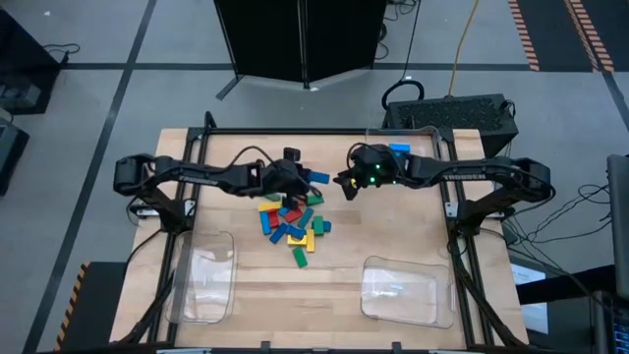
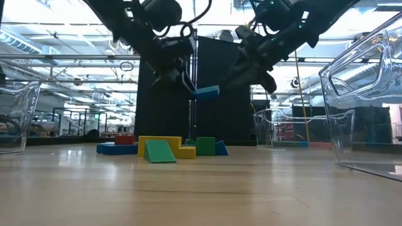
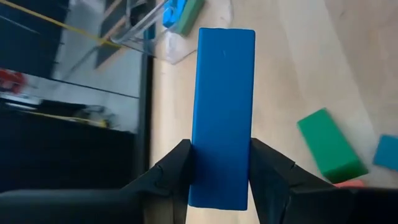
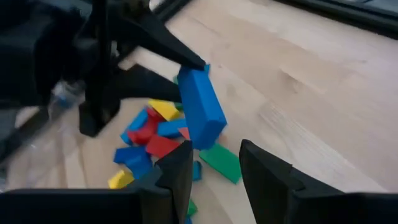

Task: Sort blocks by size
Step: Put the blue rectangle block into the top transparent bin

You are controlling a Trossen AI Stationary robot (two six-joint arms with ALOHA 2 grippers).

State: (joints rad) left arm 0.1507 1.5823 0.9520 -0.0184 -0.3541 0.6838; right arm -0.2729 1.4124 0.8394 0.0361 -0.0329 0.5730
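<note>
My left gripper [image 1: 307,178] is shut on a long blue block [image 3: 222,106] above the far side of the pile. The held block also shows in the low view [image 2: 206,92] and the right wrist view [image 4: 200,109]. The pile of blue, red, yellow and green blocks [image 1: 290,224] lies on the table's middle. My right gripper [image 1: 346,185] is open and empty, hanging just right of the held block and pointing toward it; its fingers [image 4: 180,171] stand short of the block. My left gripper pinches the blue block's two long sides near its rear end [image 3: 219,183] between its two fingers. The fingers come from the table's left, slanting down, and lie along the block. The block sticks out past the fingertips toward my right gripper, lifted clear above the pile.
Clear plastic trays stand at the near left [image 1: 206,275] and near right [image 1: 398,290]. A third tray [image 1: 418,138] at the far right holds blue and green blocks [image 3: 180,15]. A green block [image 3: 329,146] lies loose at the pile's edge. Bare wood lies between the near trays.
</note>
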